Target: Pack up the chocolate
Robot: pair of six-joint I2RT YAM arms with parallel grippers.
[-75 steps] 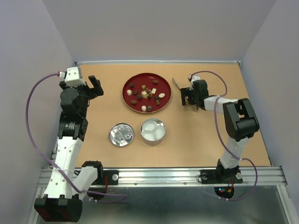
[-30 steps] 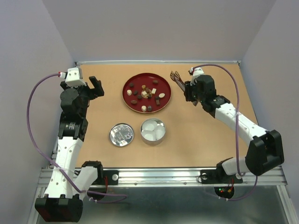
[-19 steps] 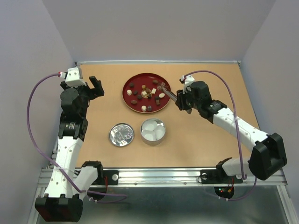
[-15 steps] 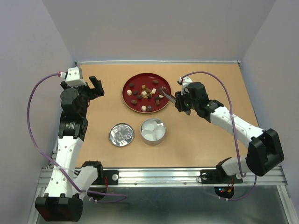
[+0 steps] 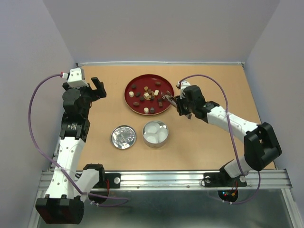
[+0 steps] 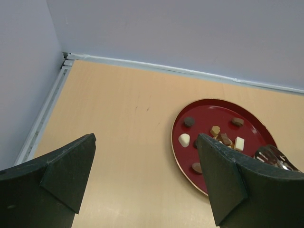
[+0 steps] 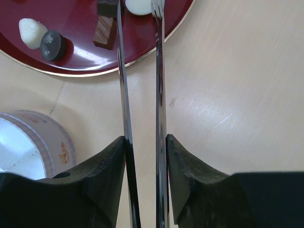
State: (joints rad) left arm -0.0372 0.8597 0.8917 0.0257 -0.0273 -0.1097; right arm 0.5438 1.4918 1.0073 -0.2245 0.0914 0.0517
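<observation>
The chocolate [image 5: 148,94] lies as several small dark brown, reddish and cream pieces on a red plate [image 5: 127,95]. My right gripper [image 5: 183,105] is shut on long metal tongs [image 5: 168,98], just right of the plate. In the right wrist view the tongs [image 7: 124,104] run from my right gripper [image 7: 145,138] out over the plate's rim [image 7: 76,70]. Their blades stand slightly apart, next to a brown bar [image 7: 105,32] and a cream piece [image 7: 140,5]. My left gripper [image 5: 96,86] hangs open left of the plate, with nothing in my left gripper [image 6: 145,138].
A round tin [image 5: 155,134] lined with white paper cups stands in front of the plate, its lid [image 5: 123,137] lying flat to its left. The tin's wall [image 7: 42,137] shows at the lower left of the right wrist view. Walls enclose the table.
My right arm has swung left with the tongs, from beside the plate's right side to over its right edge. The left arm has not moved.
</observation>
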